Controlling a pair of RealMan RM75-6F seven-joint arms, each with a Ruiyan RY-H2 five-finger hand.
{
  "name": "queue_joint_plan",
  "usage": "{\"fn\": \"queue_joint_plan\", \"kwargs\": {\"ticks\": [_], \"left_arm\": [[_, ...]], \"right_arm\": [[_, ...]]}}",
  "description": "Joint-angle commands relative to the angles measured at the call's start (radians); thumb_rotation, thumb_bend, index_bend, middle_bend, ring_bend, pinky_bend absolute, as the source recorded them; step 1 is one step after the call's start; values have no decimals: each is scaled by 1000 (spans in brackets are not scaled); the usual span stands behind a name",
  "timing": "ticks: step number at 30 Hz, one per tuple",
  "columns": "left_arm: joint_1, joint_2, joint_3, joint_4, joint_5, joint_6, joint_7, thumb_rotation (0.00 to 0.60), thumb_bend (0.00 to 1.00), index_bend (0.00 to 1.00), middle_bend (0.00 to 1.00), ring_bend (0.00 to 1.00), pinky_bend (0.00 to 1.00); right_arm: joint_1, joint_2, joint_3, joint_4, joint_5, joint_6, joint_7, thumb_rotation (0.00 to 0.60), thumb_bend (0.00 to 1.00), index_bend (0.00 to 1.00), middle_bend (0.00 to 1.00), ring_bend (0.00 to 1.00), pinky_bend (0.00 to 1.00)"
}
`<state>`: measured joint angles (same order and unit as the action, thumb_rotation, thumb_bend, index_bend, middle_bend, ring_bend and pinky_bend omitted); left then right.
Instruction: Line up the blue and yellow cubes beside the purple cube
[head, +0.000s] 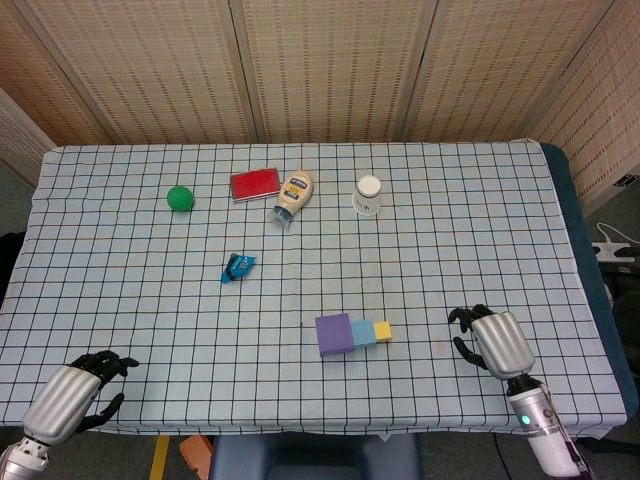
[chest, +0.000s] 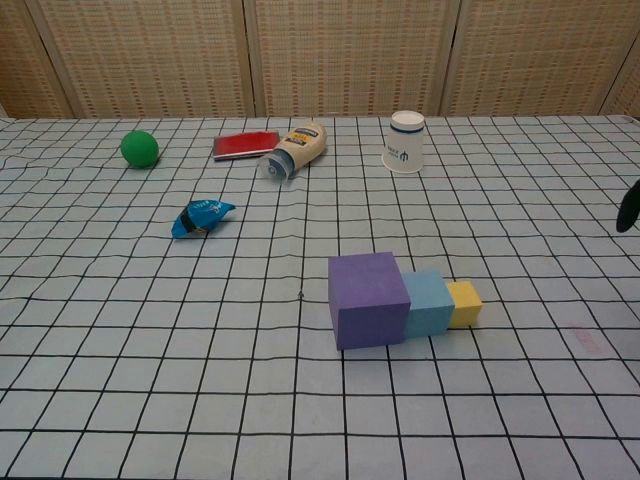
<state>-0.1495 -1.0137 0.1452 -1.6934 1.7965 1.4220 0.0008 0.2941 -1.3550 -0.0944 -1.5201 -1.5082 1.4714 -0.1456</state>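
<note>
The purple cube sits near the table's front centre, with the smaller blue cube touching its right side and the small yellow cube touching the blue one. In the chest view the purple cube, blue cube and yellow cube form one row. My right hand is well right of the row, fingers apart and holding nothing; only a dark fingertip shows at the chest view's right edge. My left hand hovers at the front left corner, empty.
At the back lie a green ball, a red box, a tipped mayonnaise bottle and an upturned white cup. A blue packet lies left of centre. The checked tablecloth drops off at the right edge.
</note>
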Motion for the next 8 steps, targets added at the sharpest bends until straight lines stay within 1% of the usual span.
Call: {"fn": "queue_joint_plan", "kwargs": {"ticks": [1, 2, 5, 8], "left_arm": [[2, -7, 3, -2, 5, -6, 23, 600, 427, 302, 409, 255, 349], [2, -9, 4, -3, 7, -7, 29, 600, 426, 302, 409, 255, 349], [2, -12, 7, -7, 14, -10, 39, 600, 427, 301, 408, 255, 349], [1, -17, 11, -5, 21, -15, 53, 600, 427, 302, 408, 255, 349]], "right_arm": [[-75, -17, -20, 85, -57, 72, 61, 600, 183, 435, 376, 236, 588], [-73, -11, -20, 86, -64, 67, 57, 600, 174, 436, 358, 214, 557], [-73, 7, -15, 84, -68, 49, 54, 600, 165, 435, 329, 175, 510], [-74, 21, -9, 66, -65, 30, 44, 600, 163, 435, 316, 158, 497]]}}
